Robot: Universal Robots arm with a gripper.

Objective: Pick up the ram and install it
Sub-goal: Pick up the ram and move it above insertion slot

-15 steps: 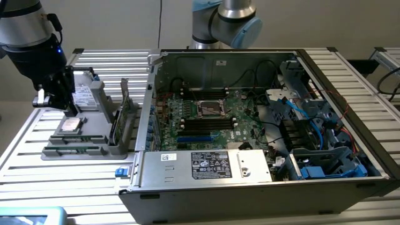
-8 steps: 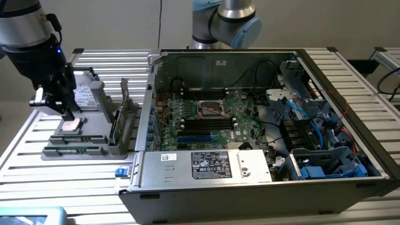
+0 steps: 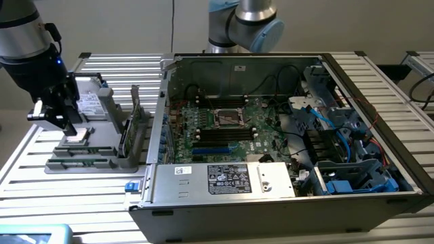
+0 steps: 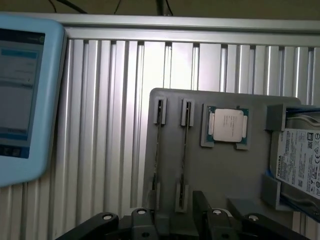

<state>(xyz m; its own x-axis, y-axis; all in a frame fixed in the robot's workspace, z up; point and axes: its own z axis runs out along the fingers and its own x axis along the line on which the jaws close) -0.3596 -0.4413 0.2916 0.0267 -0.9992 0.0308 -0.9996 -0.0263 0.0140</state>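
Two ram sticks stand on edge in slots of a grey holder tray (image 3: pixel 101 166): one ram stick (image 3: pixel 86 151) and a second (image 3: pixel 79 163) beside it. In the wrist view they show as thin lines, the first ram stick (image 4: pixel 156 150) and the second (image 4: pixel 183 150), on the tray (image 4: pixel 220 175). My gripper (image 3: pixel 58 119) hangs above the tray's far part, over the CPU (image 3: pixel 78 134) and short of the sticks. The gripper (image 4: pixel 180 222) is open and holds nothing, with the tray showing between the fingers (image 4: pixel 201 210).
An open computer case (image 3: pixel 285 203) lies at the exterior view's right, with its motherboard (image 3: pixel 224 127) and black memory slots (image 3: pixel 224 133) exposed. A hard drive (image 4: pixel 300 160) and a green expansion card (image 3: pixel 129 127) sit on the tray. A blue-edged tablet (image 4: pixel 20 100) lies nearby.
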